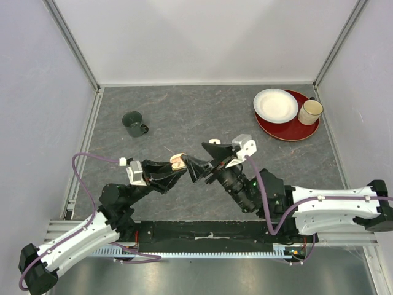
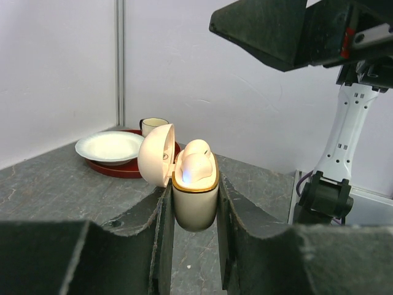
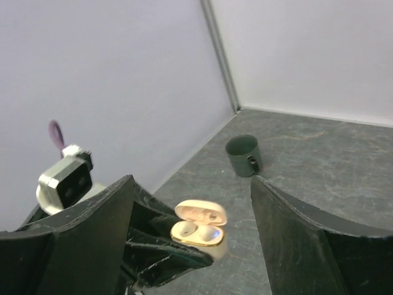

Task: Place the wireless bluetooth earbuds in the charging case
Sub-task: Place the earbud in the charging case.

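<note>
I see left gripper (image 2: 194, 195) clamped on charging case (image 2: 195, 209). Case upright between fingers, lifted off table (image 1: 184, 117). Lid (image 2: 155, 153) flipped open to side. Wireless bluetooth earbuds (image 2: 196, 161), pale beige, seated in case, tops poking above gold rim, blue glow at front. Right gripper (image 3: 190, 184) jaws spread wide, empty, hovering just beside case, not touching. Dark green mug (image 1: 134, 123) back left. Red plate (image 1: 288, 130) with white bowl (image 1: 276, 105) and cream cup (image 1: 310, 112) back right.
</note>
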Action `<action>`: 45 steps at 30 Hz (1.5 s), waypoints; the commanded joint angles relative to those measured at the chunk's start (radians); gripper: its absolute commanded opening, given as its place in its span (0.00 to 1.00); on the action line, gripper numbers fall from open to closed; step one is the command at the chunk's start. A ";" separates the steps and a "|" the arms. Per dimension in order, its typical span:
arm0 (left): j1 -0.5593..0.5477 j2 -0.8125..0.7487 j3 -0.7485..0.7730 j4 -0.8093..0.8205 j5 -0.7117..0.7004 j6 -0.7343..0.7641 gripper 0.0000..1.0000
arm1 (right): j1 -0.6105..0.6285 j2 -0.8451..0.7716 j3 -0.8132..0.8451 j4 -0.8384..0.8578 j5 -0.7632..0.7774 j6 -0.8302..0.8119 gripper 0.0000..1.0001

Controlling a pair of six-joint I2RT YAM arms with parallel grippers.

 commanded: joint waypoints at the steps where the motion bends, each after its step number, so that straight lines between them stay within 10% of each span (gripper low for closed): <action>1: 0.001 -0.009 0.037 0.042 0.003 -0.006 0.02 | 0.002 -0.035 0.049 -0.073 0.169 0.047 0.84; 10: 0.001 -0.003 0.045 0.047 0.055 -0.020 0.02 | -0.162 0.000 0.198 -0.521 0.020 0.329 0.92; 18: 0.001 -0.009 0.062 0.010 0.092 -0.010 0.02 | -0.518 0.091 0.293 -0.667 -0.653 0.545 0.98; 45: 0.001 0.057 0.086 0.002 0.154 0.021 0.02 | -0.678 0.183 0.290 -0.739 -1.004 0.588 0.98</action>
